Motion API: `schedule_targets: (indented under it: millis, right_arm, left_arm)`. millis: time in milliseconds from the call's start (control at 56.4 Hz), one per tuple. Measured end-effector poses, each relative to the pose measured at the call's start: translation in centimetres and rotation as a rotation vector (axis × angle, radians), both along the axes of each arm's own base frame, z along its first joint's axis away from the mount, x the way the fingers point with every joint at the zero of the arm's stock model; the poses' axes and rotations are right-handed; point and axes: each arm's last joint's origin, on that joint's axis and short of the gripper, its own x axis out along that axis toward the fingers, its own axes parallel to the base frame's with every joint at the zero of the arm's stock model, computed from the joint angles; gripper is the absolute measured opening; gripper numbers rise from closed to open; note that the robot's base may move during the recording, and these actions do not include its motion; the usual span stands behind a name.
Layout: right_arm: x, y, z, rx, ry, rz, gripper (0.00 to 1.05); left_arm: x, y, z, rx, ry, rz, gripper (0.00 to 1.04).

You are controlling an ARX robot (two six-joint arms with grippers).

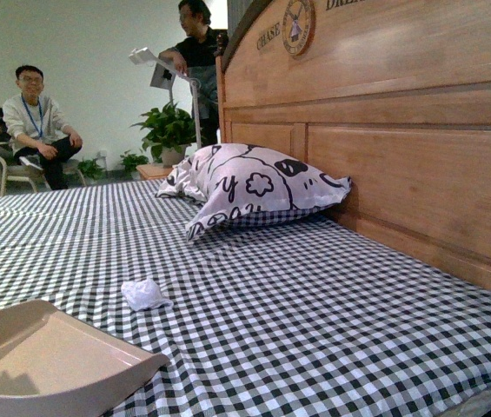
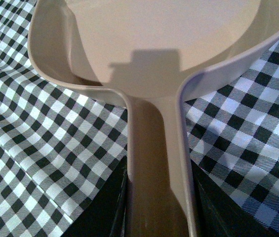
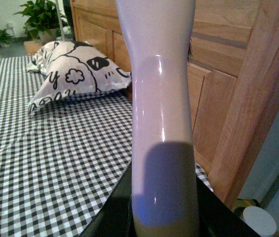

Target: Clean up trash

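L gripper [image 2: 159,197] was clenched on the dustpan [image 1: 45,360] handle, pan low on the checked sheet [image 1: 315,313] near the trash wad [image 1: 143,294], prob. to catch it. R gripper [image 3: 164,212] clasped a pale handle [image 3: 161,98], maybe a brush, raised well apart from the wad.

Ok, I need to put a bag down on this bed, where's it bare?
Wide bare sheet between the wad and the headboard, in front of the pillow; also left of the pillow. Crowded only near the dustpan.
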Motion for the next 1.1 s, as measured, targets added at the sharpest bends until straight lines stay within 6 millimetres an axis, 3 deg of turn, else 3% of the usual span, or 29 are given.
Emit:
schedule_targets:
  millis: [35, 53, 106, 195, 355, 444, 727, 940, 1100]
  right_arm:
    - [0.0, 0.0, 0.0, 0.003, 0.005, 0.007, 0.19]
    - [1.0, 0.2, 0.0, -0.041, 0.194, 0.109, 0.19]
    - [2.1, 0.4, -0.3, -0.050, 0.288, 0.160, 0.19]
    - [4.2, 0.9, -0.4, -0.031, 0.321, 0.201, 0.19]
    - [10.1, 2.3, -0.6, 0.022, 0.340, 0.287, 0.19]
    - [13.9, 3.5, -1.9, 0.009, 0.388, 0.290, 0.19]
    - [23.1, 9.9, -5.3, -0.068, 0.474, 0.444, 0.19]
    - [27.6, 14.3, -7.3, -0.166, 0.478, 0.500, 0.19]
    - [30.9, 17.1, -9.7, -0.260, 0.500, 0.437, 0.19]
  left_arm:
    - [0.0, 0.0, 0.0, 0.000, 0.000, 0.000, 0.29]
    - [0.0, 0.0, 0.0, 0.001, 0.000, 0.000, 0.29]
    - [0.0, 0.0, 0.0, 0.001, 0.000, -0.001, 0.29]
    - [0.0, 0.0, 0.0, 0.001, -0.001, -0.003, 0.29]
    - [0.0, 0.0, 0.0, 0.002, -0.001, -0.003, 0.29]
    - [0.0, 0.0, 0.0, 0.002, -0.001, -0.004, 0.29]
    - [0.0, 0.0, 0.0, 0.003, -0.001, -0.004, 0.29]
    - [0.0, 0.0, 0.0, 0.003, -0.002, -0.005, 0.29]
    - [0.0, 0.0, 0.0, 0.003, -0.002, -0.005, 0.29]
